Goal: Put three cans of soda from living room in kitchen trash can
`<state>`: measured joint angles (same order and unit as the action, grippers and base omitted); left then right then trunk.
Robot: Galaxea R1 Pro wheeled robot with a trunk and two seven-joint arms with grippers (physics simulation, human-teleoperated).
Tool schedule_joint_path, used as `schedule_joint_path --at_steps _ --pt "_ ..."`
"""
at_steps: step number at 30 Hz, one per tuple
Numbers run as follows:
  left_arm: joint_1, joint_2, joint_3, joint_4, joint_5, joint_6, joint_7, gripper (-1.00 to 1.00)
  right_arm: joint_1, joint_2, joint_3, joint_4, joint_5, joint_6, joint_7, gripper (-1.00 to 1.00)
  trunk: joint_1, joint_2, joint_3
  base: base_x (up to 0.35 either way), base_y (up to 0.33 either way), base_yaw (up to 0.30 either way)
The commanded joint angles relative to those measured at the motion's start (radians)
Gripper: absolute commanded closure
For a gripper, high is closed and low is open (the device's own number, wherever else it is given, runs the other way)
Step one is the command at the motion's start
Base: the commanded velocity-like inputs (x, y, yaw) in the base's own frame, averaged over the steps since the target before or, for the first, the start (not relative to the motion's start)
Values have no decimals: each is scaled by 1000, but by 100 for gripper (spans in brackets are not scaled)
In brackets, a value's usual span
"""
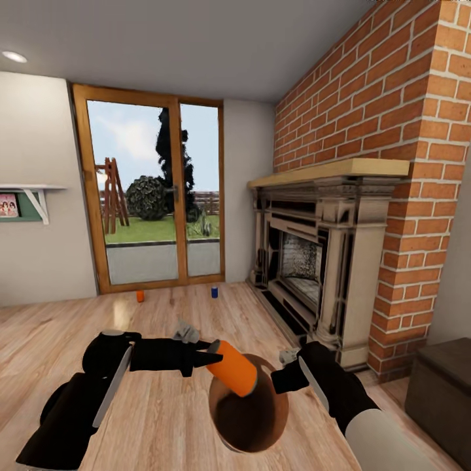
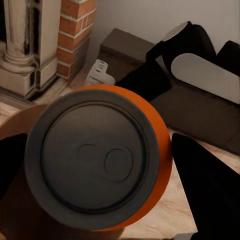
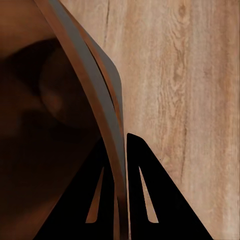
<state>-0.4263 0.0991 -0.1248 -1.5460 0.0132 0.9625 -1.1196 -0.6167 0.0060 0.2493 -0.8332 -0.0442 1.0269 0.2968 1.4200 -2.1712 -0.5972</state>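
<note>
I've got the left gripper [image 1: 212, 358] clamped on an orange soda can [image 1: 234, 368] right over the trash can [image 1: 230, 428], whose rim the right gripper [image 3: 122, 165] pinches. Next I'd just release it, then fetch the orange can [image 1: 140, 296] and blue can [image 1: 214, 292] by the glass doors [image 1: 157, 190].

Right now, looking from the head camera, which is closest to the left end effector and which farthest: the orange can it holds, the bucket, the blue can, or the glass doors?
1. Held orange can, in the left end effector.
2. Bucket, just below the can.
3. Blue can, on the floor near the doors.
4. Glass doors, on the back wall.
</note>
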Motion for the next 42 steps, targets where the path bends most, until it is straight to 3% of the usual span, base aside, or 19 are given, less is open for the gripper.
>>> schedule_joint_path --at_steps 1,8,14,20,22,26,35,42 --pt "0 -2 -4 9 0 -1 9 100 0 1 -1 0 -23 2 4 100 -4 7 3 0 0 0" --pt "-34 -11 -88 158 -1 -81 92 100 0 7 1 0 -23 4 2 100 -31 56 25 0 0 0" --pt "-48 -14 -119 236 -2 -135 150 100 0 8 1 0 -23 4 1 100 -54 98 44 0 0 0" --pt "-50 -33 -166 255 -3 -146 199 100 0 12 13 0 -23 4 0 100 -77 140 63 0 0 0" --pt "-51 -46 -232 284 -3 -151 271 100 0 13 29 0 -23 4 -1 100 -85 154 69 0 0 0" --pt "-51 -76 -291 297 -4 -169 330 100 0 14 34 0 -23 4 -4 100 -100 182 82 0 0 0" --pt "-51 -81 -376 300 -4 -171 419 100 0 14 37 0 -23 4 -5 100 -134 245 110 0 0 0" --pt "-51 -81 -413 300 -4 -171 454 100 0 14 37 1 -23 4 -5 100 -161 294 132 0 0 0"
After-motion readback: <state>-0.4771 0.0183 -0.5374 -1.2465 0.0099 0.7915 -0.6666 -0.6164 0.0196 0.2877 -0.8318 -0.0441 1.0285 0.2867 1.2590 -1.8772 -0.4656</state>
